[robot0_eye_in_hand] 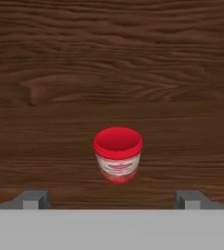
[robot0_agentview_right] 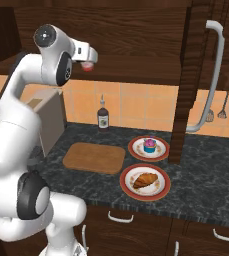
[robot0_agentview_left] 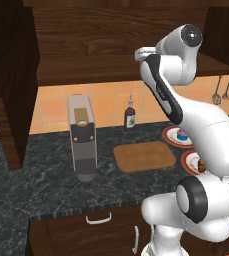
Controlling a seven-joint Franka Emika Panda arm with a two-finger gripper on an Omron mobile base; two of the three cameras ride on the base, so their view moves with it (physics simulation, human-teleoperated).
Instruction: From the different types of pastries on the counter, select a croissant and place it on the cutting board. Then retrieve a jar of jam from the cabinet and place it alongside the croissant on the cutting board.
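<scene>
A small red jar of jam (robot0_eye_in_hand: 117, 154) with a paler middle band stands upright on the cabinet's wooden shelf (robot0_eye_in_hand: 45, 146). It is centred just ahead of my gripper (robot0_eye_in_hand: 113, 199), whose fingers are spread wide with nothing between them. In the right base view the jar of jam (robot0_agentview_right: 87, 66) shows as a red spot under my raised hand. The golden-brown croissant (robot0_agentview_right: 145, 180) lies on a red-rimmed plate (robot0_agentview_right: 158, 192) on the counter (robot0_agentview_right: 206, 170). The pink and blue pastry (robot0_agentview_right: 149, 145) sits on a second plate behind it. The cutting board (robot0_agentview_right: 94, 157) lies bare to their left.
A tall dark bottle (robot0_agentview_right: 103, 118) stands behind the board against the tiled wall. A coffee machine (robot0_agentview_left: 82, 137) stands left of the board. An open cabinet door with a long handle (robot0_agentview_right: 212, 75) hangs over the plates at the right. Utensils (robot0_agentview_right: 222, 107) hang on the wall.
</scene>
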